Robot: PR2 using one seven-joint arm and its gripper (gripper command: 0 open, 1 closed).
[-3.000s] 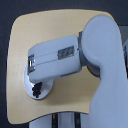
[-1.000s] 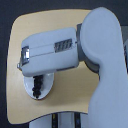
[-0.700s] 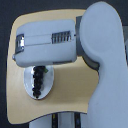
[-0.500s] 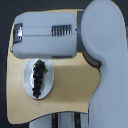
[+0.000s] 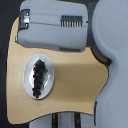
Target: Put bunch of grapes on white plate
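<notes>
Pale wood, a light tan table top (image 5: 75, 75) with a curved edge, fills most of what I can see, and the robot's bulky grey-white arm (image 5: 55, 25) sprawls across its far side and down the exterior view's right. Nothing blocks my sight of the dish, since the arm sits clear above it. The white plate (image 5: 26, 80) is oval and glossy with a raised rim, lying on the table toward the exterior view's left. The bunch of grapes (image 5: 38, 77) rests on it, a narrow dark purple-black cluster running lengthwise along the plate's middle, with a touch of green at one side near its upper end (leaves, by the look). Its lower end reaches the rim. As for the gripper, I cannot make out any fingers, so whether they are spread or pressed together I cannot tell; the grapes lie apart from the arm, nothing touching them.
</notes>
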